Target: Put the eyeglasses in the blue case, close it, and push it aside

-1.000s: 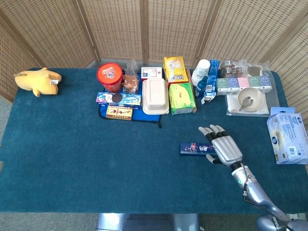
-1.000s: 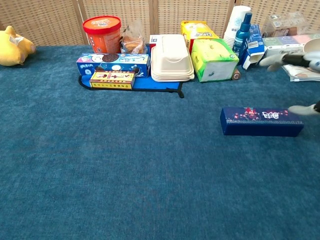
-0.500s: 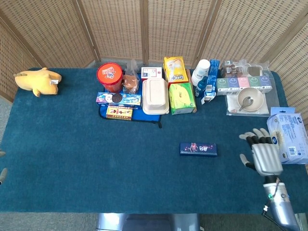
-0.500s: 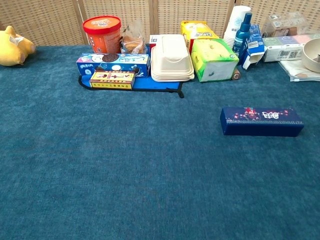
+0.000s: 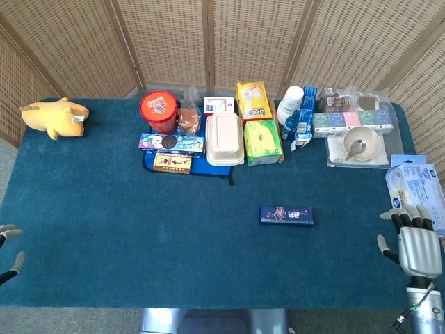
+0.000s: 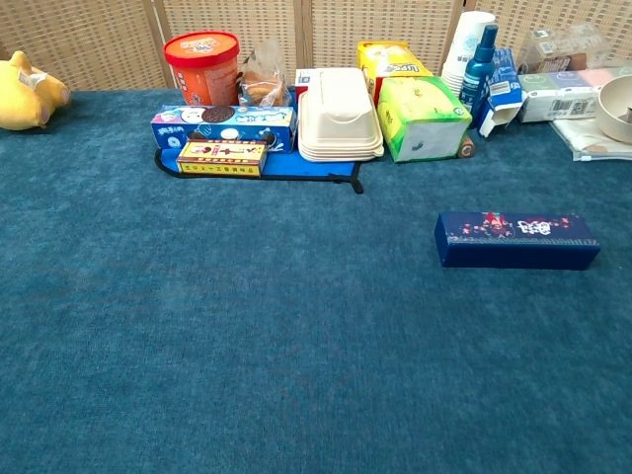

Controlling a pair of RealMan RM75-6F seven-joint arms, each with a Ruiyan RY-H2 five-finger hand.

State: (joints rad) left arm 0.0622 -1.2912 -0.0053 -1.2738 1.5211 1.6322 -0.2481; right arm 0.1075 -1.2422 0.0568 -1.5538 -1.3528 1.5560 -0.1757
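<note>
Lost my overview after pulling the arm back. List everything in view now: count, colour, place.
case: 1, dark blue, shut, mid-table right of centre
plush: 1, yellow, far left
tub: 1, red, back row
snack boxes: 2, blue and yellow-red, before the tub
lunchboxes: 1 stack, cream, back centre
yellow box: 1, behind the green one
green box: 1, right of lunchboxes
cups: 1 stack, white, back right
bowl: 1, beige, spoon inside, right
wipes: 1 pack, pale blue, right edge
left hand: fingertips only, left edge
right hand: silver, spread, near right corner, holding nothing
</note>
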